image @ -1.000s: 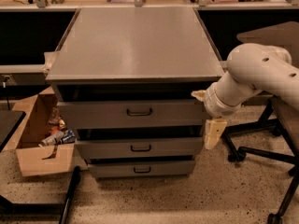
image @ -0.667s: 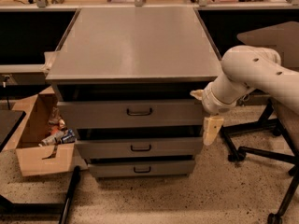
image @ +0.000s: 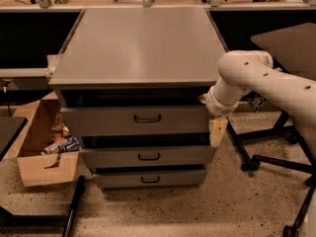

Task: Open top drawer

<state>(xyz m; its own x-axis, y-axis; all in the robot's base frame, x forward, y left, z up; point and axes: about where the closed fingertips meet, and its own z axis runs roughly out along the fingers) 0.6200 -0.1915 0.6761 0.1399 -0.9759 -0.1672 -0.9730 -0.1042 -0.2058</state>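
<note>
A grey metal cabinet (image: 140,48) stands in the middle of the camera view with three drawer fronts. The top drawer (image: 98,120) is the widest and tallest, with a small dark loop handle (image: 147,118) at its centre; its front stands shut or nearly shut. My gripper (image: 217,131) hangs pointing down at the cabinet's right front corner, beside the right end of the top drawer and well to the right of the handle. The white arm (image: 261,80) comes in from the right.
Two narrower drawers (image: 147,156) sit below the top one. An open cardboard box (image: 42,149) with clutter stands at the left. Black chair legs (image: 269,159) are at the right. A dark pole (image: 74,206) lies at lower left. A counter runs behind.
The arm has shifted a little to the left and its elbow has come along. The gripper stays at the cabinet's right front corner. The drawers have not moved.
</note>
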